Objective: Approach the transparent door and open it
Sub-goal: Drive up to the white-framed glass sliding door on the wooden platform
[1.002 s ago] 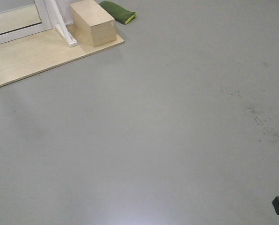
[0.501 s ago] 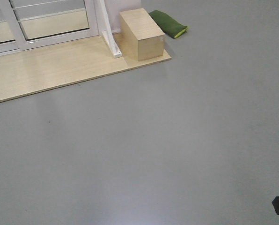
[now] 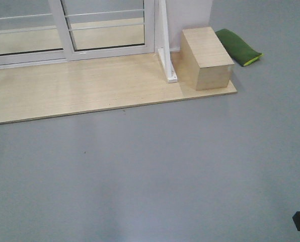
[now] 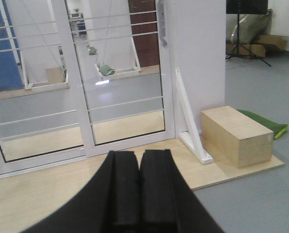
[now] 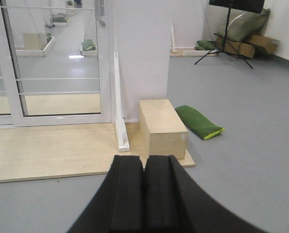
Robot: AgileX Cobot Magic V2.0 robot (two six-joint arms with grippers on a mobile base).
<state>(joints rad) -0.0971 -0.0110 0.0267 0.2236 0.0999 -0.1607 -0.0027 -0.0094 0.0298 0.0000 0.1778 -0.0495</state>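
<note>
Left claw and right claw both clenched, empty. Door far, beyond wood platform; box at its right end.

Nothing I can read in any of my views right now: no words, numbers, brands or signs. The only candidate is a small pale mark at the top corner of the box's end face, and it's too small for me to make out.
</note>
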